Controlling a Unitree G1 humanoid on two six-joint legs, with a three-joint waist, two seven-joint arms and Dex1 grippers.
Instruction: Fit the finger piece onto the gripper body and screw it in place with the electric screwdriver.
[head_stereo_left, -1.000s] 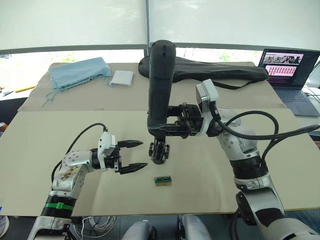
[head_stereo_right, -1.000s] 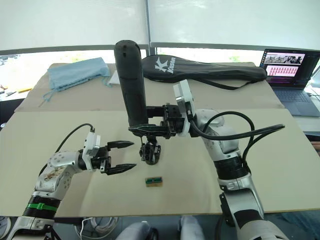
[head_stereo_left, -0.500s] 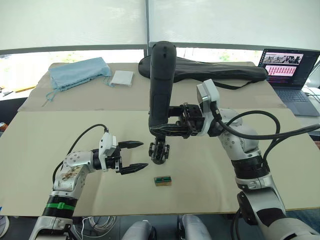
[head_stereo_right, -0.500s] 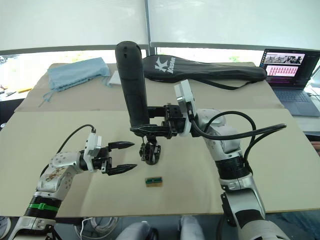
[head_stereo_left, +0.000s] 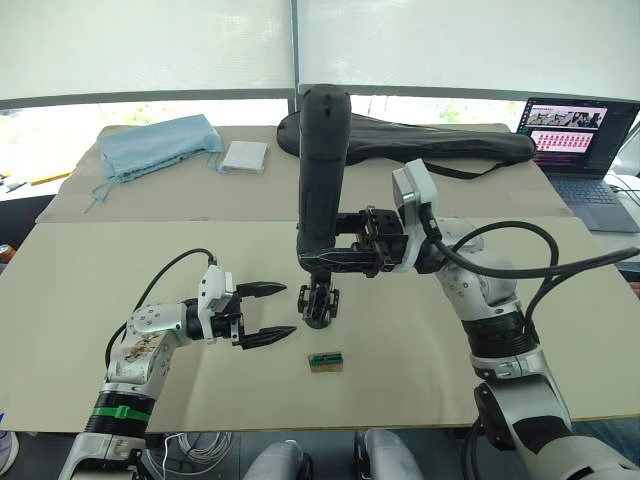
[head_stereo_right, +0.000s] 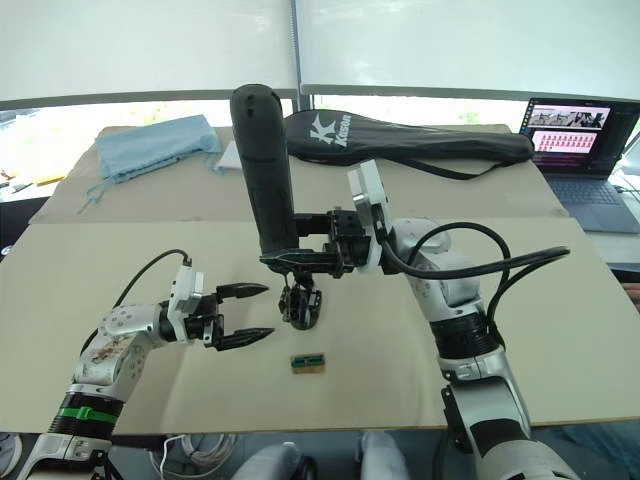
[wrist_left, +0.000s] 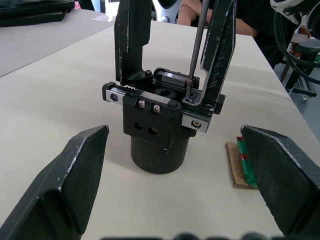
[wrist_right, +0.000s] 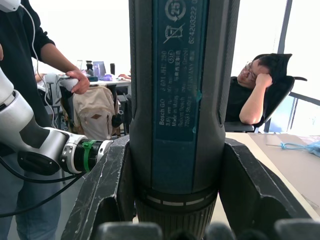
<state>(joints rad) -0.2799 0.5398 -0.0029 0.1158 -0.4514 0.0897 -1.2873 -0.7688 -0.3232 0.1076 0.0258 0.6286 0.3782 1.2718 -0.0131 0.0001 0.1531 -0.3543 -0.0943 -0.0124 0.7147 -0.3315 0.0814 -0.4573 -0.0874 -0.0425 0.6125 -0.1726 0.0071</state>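
Currently the right gripper (head_stereo_left: 345, 250) is clamped around the lower barrel of the screwdriver (head_stereo_left: 322, 170), holding it upright with its rounded end up. The thin bit (wrist_left: 196, 47) runs straight down and its tip sits on a screw at the top of the gripper body (wrist_left: 161, 127). The gripper body stands upright on the table (head_stereo_left: 80, 280), directly below the right gripper. Two black fingers rise from its top rail; the finger piece (wrist_left: 218, 50) stands just beside the bit, on the side of the green box.

The left gripper (head_stereo_left: 266, 312) hovers near the gripper body on its left, fingers spread apart and pointing toward it, holding nothing and not touching it.

A small green box (head_stereo_left: 325, 360) lies on the table just in front of the gripper body, apart from both grippers. Farther back lie a black bag (head_stereo_right: 400, 135), a white pad (head_stereo_left: 245, 156) and a blue cloth (head_stereo_left: 155, 145). A laptop (head_stereo_left: 580, 140) stands at the far right.

People (wrist_right: 252, 92) are visible in the room beyond the table.
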